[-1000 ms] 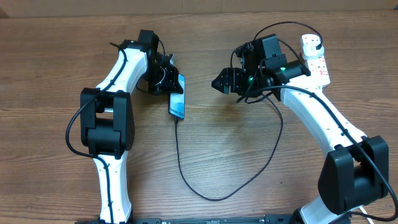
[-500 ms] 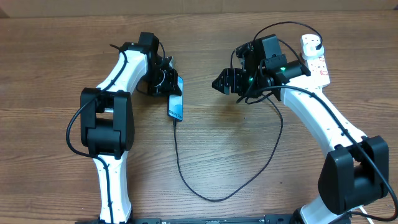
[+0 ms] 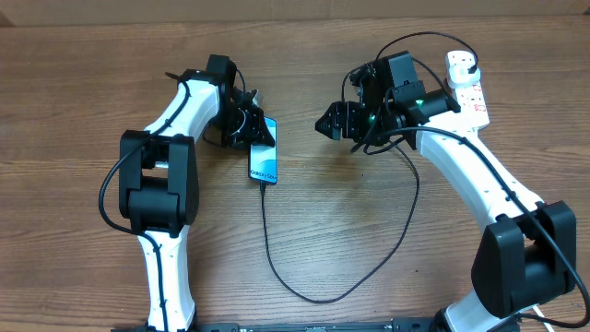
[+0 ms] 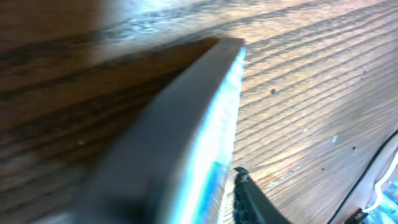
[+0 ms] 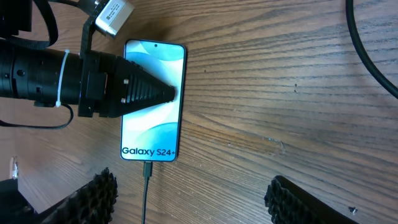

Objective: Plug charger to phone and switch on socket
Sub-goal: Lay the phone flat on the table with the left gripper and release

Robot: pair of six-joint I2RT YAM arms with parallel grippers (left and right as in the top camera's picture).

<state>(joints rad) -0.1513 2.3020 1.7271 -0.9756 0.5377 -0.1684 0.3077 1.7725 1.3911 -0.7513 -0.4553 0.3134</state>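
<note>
contact first: the left gripper [image 5: 165, 93] lays one dark finger across the screen of the phone [image 5: 153, 134]. whether a second finger pinches from beneath i cannot tell, since the left wrist view gives only a blurred edge of the handset. the hold is loosening to let go of the phone, just lowered to the table. the phone is face up, on the bench [image 3: 369, 249] as far as i can tell. the charger [image 3: 269, 249] already enters its bottom edge, then loops away toward the socket [image 3: 467, 85] at the far right. the right gripper [image 3: 330, 123] hovers near the phone, spread wide and empty. it is probably free to go for the socket's switch, which i judge is the step left.
</note>
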